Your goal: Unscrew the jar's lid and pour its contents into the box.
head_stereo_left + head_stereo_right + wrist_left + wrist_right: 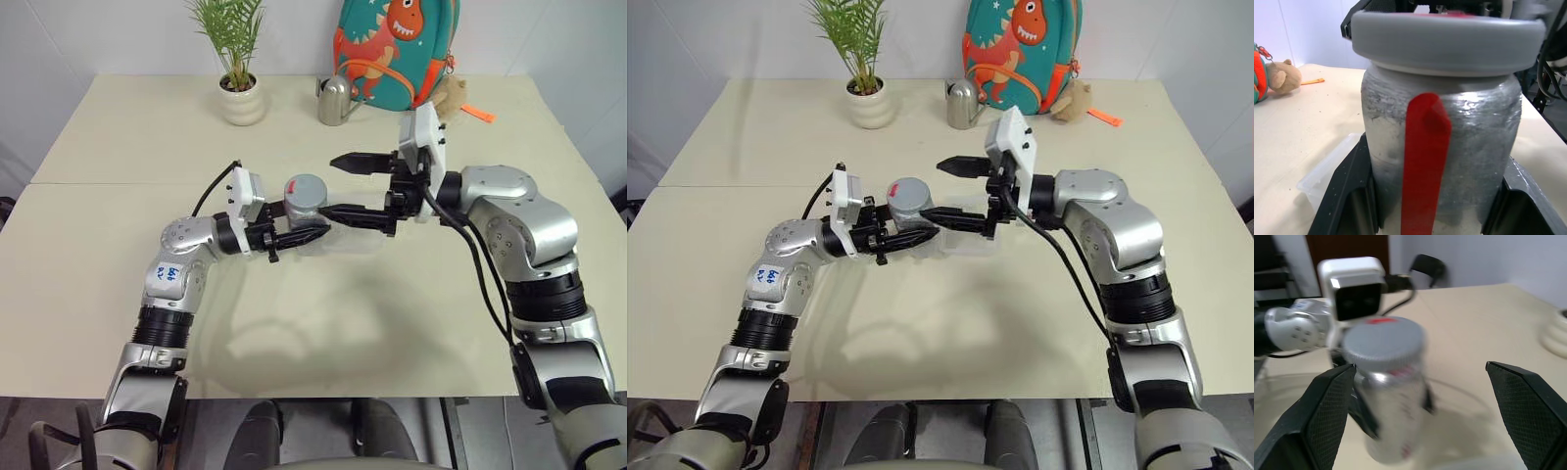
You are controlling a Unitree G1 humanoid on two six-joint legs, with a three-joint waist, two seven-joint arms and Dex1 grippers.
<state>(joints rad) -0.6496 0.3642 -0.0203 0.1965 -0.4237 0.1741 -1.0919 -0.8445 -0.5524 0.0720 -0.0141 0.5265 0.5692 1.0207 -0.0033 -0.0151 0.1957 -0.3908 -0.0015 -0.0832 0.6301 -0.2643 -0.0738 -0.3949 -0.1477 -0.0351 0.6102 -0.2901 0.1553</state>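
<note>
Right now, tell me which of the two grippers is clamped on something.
The left gripper: its fingers are shut around the jar, lid still on. The right gripper stands wide open beside it, holding nothing.

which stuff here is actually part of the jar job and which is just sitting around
Part of the job:
- jar, held by the shut left gripper
- lid, on the jar
- box, under the jar
- right gripper, open

Just lying about:
- potted plant
- watering can
- dinosaur backpack
- teddy bear

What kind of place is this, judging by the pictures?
Probably an indoor test room, not a home: a plain beige table against white walls, set with props such as a potted plant, a dinosaur backpack and a metal watering can.
</note>
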